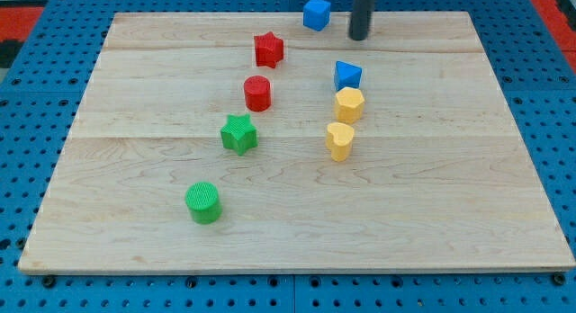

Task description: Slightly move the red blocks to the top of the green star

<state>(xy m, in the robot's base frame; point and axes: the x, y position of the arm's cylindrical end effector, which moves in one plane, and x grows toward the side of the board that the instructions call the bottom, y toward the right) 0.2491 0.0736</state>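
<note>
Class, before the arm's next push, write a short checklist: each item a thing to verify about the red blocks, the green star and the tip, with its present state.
1. My tip in view: ok, near the view's top edge.
2. Tip clear of blocks: ok, the blue cube sits apart at its left.
3. Red cylinder above the green star: ok, close, not touching.
4. Red star near the green star: not ok, farther up.
5. Path from tip to red star open: ok.
6. Yellow blocks out of the way: ok.
</note>
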